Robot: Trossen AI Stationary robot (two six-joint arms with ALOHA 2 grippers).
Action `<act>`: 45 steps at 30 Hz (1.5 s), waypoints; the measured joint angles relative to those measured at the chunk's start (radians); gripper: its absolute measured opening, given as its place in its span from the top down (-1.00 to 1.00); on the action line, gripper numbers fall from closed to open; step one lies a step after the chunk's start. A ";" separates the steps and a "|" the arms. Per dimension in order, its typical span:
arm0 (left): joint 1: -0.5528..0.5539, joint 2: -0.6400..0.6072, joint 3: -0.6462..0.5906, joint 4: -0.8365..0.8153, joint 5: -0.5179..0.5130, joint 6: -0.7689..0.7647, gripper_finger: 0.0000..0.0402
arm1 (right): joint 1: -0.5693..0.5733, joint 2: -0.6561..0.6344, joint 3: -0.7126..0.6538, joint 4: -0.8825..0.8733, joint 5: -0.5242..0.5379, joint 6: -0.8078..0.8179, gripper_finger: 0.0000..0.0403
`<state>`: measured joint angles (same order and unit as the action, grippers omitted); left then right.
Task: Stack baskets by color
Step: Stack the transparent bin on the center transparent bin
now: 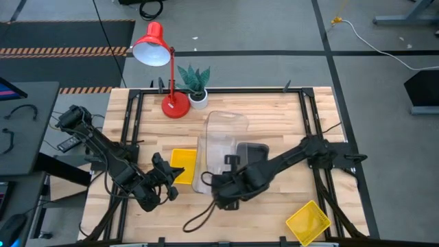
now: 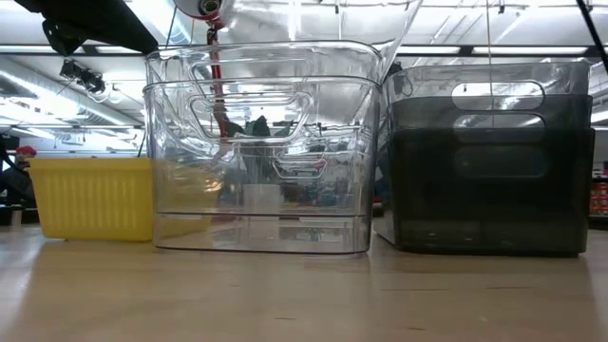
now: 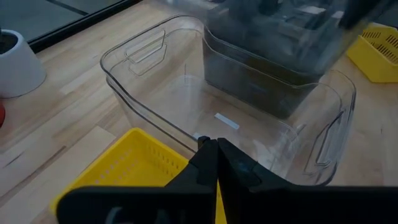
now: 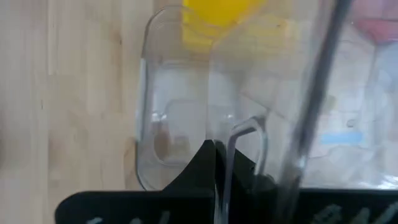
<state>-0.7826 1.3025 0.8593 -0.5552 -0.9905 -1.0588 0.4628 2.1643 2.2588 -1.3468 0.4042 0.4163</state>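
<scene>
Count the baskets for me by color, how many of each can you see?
Yellow baskets: 2, one by the left arm, one near the front right corner.
Clear baskets: 3, two nested, judging by the low view, and one in my right gripper.
Dark grey baskets: looks like 3, nested.
Total: 8

I see a light wooden table [image 1: 274, 110] with a black frame. On it sit clear see-through plastic baskets [image 1: 223, 134], dark grey plastic baskets [image 1: 252, 152] touching them, and a small yellow basket [image 1: 182, 165] on their other side. Another yellow basket [image 1: 307, 221] lies near my right corner. A red desk lamp [image 1: 171, 103] and a little green plant in a white pot [image 1: 197, 86] stand at the far edge.
</scene>
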 joint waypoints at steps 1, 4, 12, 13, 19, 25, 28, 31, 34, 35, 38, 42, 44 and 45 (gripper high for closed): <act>0.000 0.000 0.000 0.000 0.000 0.000 0.96 | -0.005 0.023 0.017 0.000 -0.014 0.000 0.97; 0.000 0.000 0.000 0.000 0.000 0.000 0.96 | -0.015 0.074 0.049 0.001 -0.060 0.004 0.97; 0.000 0.000 0.000 -0.001 -0.001 0.000 0.90 | -0.049 0.126 0.054 -0.008 -0.166 0.073 0.97; 0.001 0.000 0.000 -0.001 -0.001 0.000 0.90 | -0.053 0.128 0.053 -0.013 -0.178 0.075 0.97; 0.001 0.000 0.000 -0.001 -0.003 0.000 0.96 | -0.067 0.107 0.053 -0.007 -0.212 0.073 0.90; 0.001 0.000 0.000 -0.003 -0.004 0.000 0.94 | -0.059 0.085 0.053 0.003 -0.248 0.037 0.83; 0.001 0.000 0.000 -0.006 -0.004 0.000 0.91 | -0.034 0.081 0.053 0.003 -0.234 -0.014 0.86; 0.001 0.000 0.000 -0.012 -0.004 0.000 0.91 | -0.008 0.081 0.053 0.010 -0.221 -0.043 0.91; 0.001 0.000 0.001 -0.012 -0.004 0.000 0.94 | 0.017 0.080 0.053 0.011 -0.216 -0.046 0.95; 0.001 0.000 0.001 -0.012 -0.004 0.000 0.95 | 0.023 0.080 0.053 0.012 -0.217 -0.047 0.96; 0.001 0.000 0.001 -0.013 -0.004 0.000 0.96 | 0.032 0.080 0.053 0.027 -0.232 -0.045 0.95; 0.001 0.000 0.001 -0.013 -0.004 0.000 0.94 | 0.038 0.080 0.052 0.068 -0.229 -0.045 0.89; 0.001 0.000 0.001 -0.013 -0.004 0.000 0.92 | 0.037 0.080 0.052 0.073 -0.233 -0.045 0.86; 0.001 0.000 0.001 -0.013 -0.004 0.000 0.91 | 0.036 0.080 0.052 0.075 -0.232 -0.045 0.85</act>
<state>-0.7818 1.3025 0.8598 -0.5686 -0.9947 -1.0592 0.4989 2.2444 2.3112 -1.2716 0.1726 0.3717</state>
